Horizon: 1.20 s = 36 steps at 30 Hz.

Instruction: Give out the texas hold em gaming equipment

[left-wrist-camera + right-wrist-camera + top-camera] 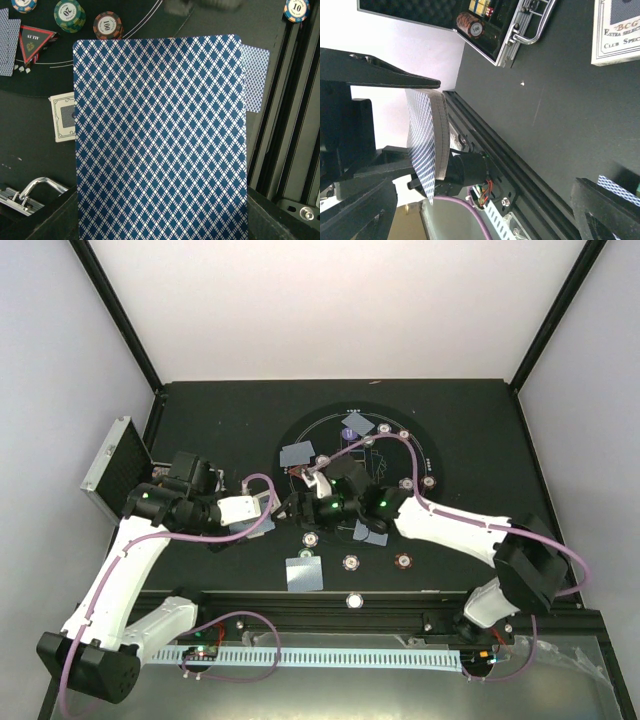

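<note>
My left gripper point(260, 508) is shut on a deck of blue-diamond-backed playing cards point(160, 135) that fills the left wrist view. The deck shows edge-on in the right wrist view point(431, 145), its top card sticking out a little. My right gripper point(293, 508) faces the left one over the table's middle, open point(485, 205), with the deck beside its left finger. Poker chips point(107, 25) and a red triangle marker point(34, 41) lie on the round felt. Single cards point(305, 573) lie face down around it point(298, 454).
The silver ribbed case point(110, 468) stands open at the left edge, a red-brown chip point(471, 24) inside it. A card box point(62, 116) lies on the table. A blue poker chip point(354, 600) sits on the front rail. More chips point(403, 561) ring the felt.
</note>
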### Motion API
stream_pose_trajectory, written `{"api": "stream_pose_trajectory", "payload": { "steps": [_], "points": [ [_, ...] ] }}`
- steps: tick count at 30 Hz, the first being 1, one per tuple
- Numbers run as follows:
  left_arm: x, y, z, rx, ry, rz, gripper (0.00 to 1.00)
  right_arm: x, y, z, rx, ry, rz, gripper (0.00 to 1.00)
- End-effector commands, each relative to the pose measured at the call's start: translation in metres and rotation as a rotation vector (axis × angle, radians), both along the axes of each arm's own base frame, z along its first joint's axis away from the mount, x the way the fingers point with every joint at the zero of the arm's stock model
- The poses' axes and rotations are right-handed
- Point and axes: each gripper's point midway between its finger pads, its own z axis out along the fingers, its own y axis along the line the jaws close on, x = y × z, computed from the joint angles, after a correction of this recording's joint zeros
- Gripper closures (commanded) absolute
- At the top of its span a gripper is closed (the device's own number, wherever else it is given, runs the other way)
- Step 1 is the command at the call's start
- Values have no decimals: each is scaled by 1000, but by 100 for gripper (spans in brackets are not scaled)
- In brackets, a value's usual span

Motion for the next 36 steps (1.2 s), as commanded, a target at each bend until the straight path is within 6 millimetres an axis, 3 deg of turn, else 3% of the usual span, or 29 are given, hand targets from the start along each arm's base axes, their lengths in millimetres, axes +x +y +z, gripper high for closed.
{"api": "stream_pose_trajectory", "payload": {
  "steps": [1,14,20,32,36],
  "points": [
    [2,-6,13,-29,-43,-31,98,-7,22,18,63,-5,47,4],
    [1,-7,14,-41,-48,-41,98,-16,61,7,107,57,117,13],
    [0,-8,13,-46,-47,-42,98,-14,68,1,112,81,122,14],
    [0,-10,19,-61,-54,-41,98,-3,51,-32,33,116,68,23],
    [1,-9,19,-52,-49,-37,99,2,42,-34,23,111,51,24]
  ]
}}
